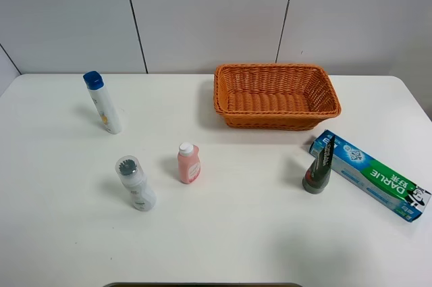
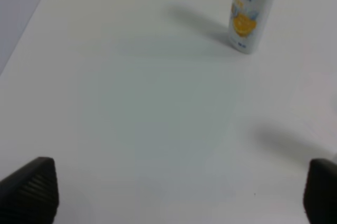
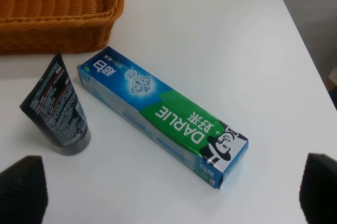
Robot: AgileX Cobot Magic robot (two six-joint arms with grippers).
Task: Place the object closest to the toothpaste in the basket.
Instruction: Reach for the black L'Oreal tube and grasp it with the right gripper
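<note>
**Dark tube waits beside the toothpaste**

Exterior high: the dark tube (image 1: 318, 169) stands just beside the Darlie toothpaste box (image 1: 370, 175), near the basket (image 1: 270, 119).
Left wrist: the left gripper (image 2: 174, 192) is spread wide and empty.
Right wrist: the right gripper (image 3: 171, 190) is spread wide and empty too. An off-centre pinch could topple the tube, or catch the box.

Taking the middle of the table (image 1: 229, 233) as the clock's hub, a basket (image 1: 270, 119) sits at one o'clock. A toothpaste box (image 1: 370, 174) lies at four o'clock, with a squeeze tube (image 1: 318, 169) standing just beside it at its nine o'clock. A small bottle (image 1: 189, 163) stands near the hub at nine o'clock, a capped bottle (image 1: 135, 183) farther out at eight, and a tall bottle (image 1: 102, 102) at ten.
</note>
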